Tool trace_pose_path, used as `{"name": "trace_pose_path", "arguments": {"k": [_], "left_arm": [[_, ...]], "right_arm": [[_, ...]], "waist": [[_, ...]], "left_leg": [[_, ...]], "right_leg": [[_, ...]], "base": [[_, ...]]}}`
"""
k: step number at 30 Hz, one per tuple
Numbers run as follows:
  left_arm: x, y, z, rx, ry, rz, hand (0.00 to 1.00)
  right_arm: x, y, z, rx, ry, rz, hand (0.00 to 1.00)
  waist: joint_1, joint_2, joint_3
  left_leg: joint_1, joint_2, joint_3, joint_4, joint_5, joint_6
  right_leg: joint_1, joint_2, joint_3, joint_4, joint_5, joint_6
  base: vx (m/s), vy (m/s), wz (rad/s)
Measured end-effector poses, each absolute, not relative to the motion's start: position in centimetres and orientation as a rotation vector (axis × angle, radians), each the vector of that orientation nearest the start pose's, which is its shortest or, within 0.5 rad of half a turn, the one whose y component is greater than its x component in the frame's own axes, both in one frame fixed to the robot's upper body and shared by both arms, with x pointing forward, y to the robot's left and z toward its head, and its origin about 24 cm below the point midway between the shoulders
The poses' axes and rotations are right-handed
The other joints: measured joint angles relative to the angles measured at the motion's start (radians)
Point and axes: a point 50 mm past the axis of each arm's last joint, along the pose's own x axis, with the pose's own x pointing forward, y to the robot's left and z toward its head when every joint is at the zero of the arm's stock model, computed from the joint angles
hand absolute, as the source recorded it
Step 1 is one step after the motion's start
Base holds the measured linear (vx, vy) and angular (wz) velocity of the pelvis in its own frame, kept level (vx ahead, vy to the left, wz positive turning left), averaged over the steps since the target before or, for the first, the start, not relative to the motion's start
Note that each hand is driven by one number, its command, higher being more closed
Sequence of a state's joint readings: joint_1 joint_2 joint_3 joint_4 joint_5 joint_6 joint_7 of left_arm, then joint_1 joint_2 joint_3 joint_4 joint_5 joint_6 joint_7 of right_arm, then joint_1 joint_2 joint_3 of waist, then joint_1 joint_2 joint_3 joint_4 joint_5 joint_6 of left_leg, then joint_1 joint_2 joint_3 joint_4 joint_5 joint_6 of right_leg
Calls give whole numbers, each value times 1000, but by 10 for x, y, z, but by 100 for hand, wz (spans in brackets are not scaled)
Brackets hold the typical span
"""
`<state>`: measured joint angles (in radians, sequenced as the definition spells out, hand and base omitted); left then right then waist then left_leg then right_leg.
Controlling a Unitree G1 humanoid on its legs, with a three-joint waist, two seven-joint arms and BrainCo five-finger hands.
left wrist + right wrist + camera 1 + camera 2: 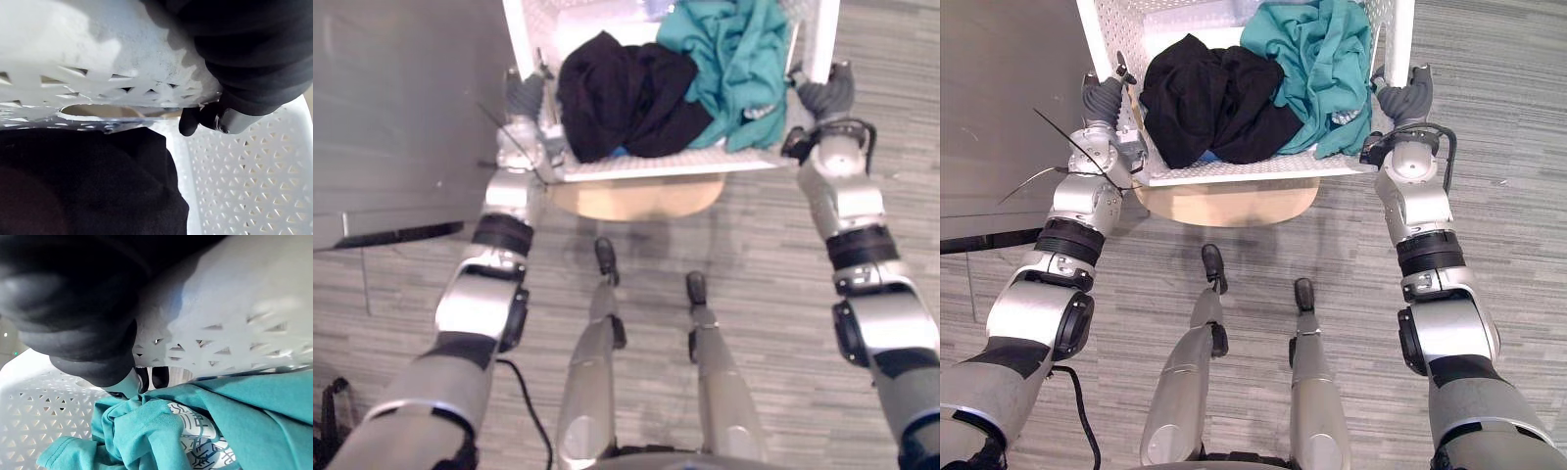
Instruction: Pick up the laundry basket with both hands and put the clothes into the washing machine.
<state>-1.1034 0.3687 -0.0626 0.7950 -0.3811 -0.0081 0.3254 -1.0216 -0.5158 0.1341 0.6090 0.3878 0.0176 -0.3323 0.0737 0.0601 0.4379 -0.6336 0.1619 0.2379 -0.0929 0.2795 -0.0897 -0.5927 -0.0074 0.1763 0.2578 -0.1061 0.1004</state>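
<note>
While the basket (1234, 168) is sitting over a round wooden stool (1224, 201), the robot is reaching down to it with both arms, one on each short side. From where I am standing I cannot tell whether the basket is resting on the stool or hanging just clear of it.

The left hand (1102, 98) is pressing against the basket's left wall, up near the rim. Seen from its wrist, a dark-tipped finger (190, 125) is hooking round the edge of the handle slot, so the hand is gripping the basket there.

The right hand (1408, 98) is doing the same on the opposite wall. Its dark fingertips (159, 377) are poking through the handle slot beneath the rim, curling round the plastic and gripping it.

Inside the basket, black clothes (1205, 98) are lying bunched toward the left hand, and teal clothes (1317, 59) are piling up toward the right hand, spilling against that wall. The two heaps are touching in the middle.

A flat grey panel (401, 108) is standing beside the left arm, and striped grey floor (1508, 147) is showing all around the stool.
</note>
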Motion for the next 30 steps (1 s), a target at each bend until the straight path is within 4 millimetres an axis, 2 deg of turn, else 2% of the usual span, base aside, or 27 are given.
{"name": "trace_pose_path", "arguments": {"k": [3,8,12,14,15,16,21,23,26,30], "left_arm": [[410,196,245,-36,-298,291,100],[411,197,246,-12,-289,296,100],[410,200,252,16,-296,308,100],[410,205,253,33,-297,323,100],[410,207,254,48,-297,330,100],[409,209,254,66,-296,336,0],[410,226,254,130,-236,392,0],[409,242,253,155,-201,434,0],[404,261,255,137,-184,487,0],[398,279,263,164,-199,514,0]], "right_arm": [[394,-200,264,-108,-413,-247,100],[395,-199,262,-106,-405,-242,100],[395,-196,261,-86,-403,-225,100],[396,-191,260,-82,-402,-211,100],[396,-190,260,-82,-403,-207,0],[397,-187,258,-76,-396,-203,0],[402,-178,241,-24,-326,-174,0],[405,-168,232,49,-281,-84,0],[405,-159,225,28,-256,4,0],[405,-166,218,-35,-202,33,0]], "waist": [[3,0,0],[5,0,0],[25,-1,0],[25,-1,0],[25,-1,0],[26,-1,0],[29,-2,0],[24,-4,0],[26,-6,0],[30,-16,-1]], "left_leg": [[-3,9,0,1,24,29],[-23,18,12,41,24,30],[-25,36,10,42,24,30],[-31,40,9,48,24,30],[-39,43,8,57,24,30],[-40,45,7,59,24,30],[-40,47,4,61,24,30],[-39,47,5,63,24,30],[-39,49,5,65,24,30],[-31,47,3,70,25,30]], "right_leg": [[0,8,-15,3,0,0],[0,12,-37,21,0,0],[0,31,-42,21,0,-1],[-1,36,-47,21,0,-1],[-2,37,-53,22,0,-1],[-2,39,-58,23,0,-1],[-5,41,-63,34,-1,-2],[-5,41,-63,36,-1,-2],[-5,42,-64,38,-1,-2],[-5,41,-68,62,-1,-1]], "base": [[33,-16,2],[50,-13,9],[25,-36,-2],[6,-11,2],[13,-13,5],[13,-11,6],[5,-3,2],[0,0,0],[0,0,0],[7,-2,3]]}}
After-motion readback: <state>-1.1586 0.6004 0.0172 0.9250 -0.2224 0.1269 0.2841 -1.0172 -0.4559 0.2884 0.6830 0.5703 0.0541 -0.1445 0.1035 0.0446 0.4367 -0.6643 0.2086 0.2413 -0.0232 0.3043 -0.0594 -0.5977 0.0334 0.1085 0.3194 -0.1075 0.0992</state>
